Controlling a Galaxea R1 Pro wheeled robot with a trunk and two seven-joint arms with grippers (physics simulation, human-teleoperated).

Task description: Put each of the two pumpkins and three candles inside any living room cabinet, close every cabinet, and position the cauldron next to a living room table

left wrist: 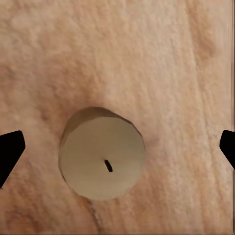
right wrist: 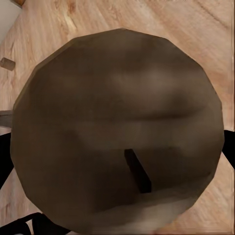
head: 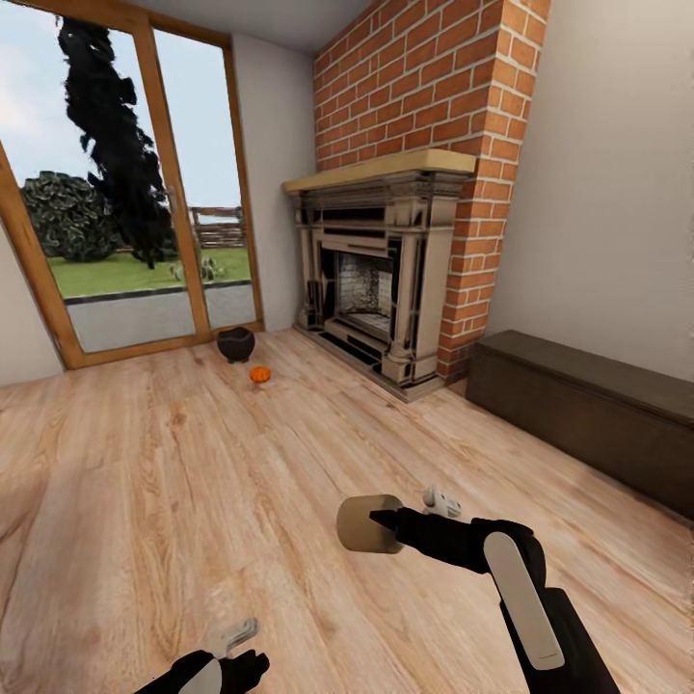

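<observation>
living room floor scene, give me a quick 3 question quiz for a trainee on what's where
1. True or false: the pumpkin sits inside the cauldron.
2. What does the right gripper hold? A) a candle B) a pumpkin C) nothing
3. Fill in: in the left wrist view, a second candle stands upright on the ____ between the open black fingers.

Key: 1. False; it lies on the wooden floor beside the cauldron. 2. A. 3. floor.
</observation>
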